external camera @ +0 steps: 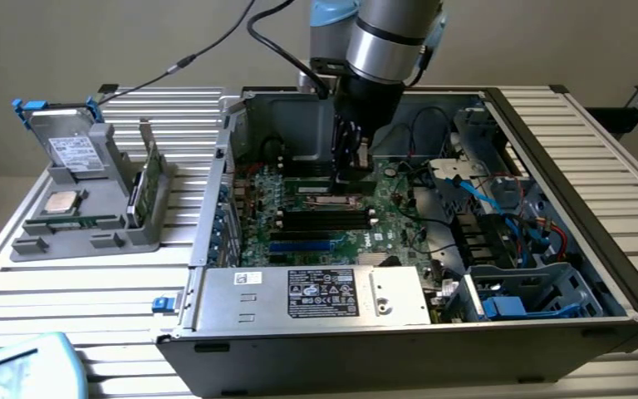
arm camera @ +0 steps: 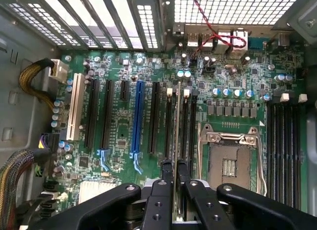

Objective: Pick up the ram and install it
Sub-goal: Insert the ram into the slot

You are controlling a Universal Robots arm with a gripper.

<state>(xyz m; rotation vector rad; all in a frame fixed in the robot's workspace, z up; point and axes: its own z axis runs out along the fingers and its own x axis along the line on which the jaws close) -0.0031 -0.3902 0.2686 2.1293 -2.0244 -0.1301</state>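
While the ram (arm camera: 178,116) is clamped edge-on in the narrowly closed pincer (arm camera: 175,166), it is held over the black memory slots (arm camera: 192,126) beside the processor socket (arm camera: 233,160), inside the open computer case (external camera: 408,357) on the desk (external camera: 76,283).

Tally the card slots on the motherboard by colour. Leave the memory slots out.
white card slot: 1
blue card slot: 1
black card slots: 4 (three long, one short)
Total: 6
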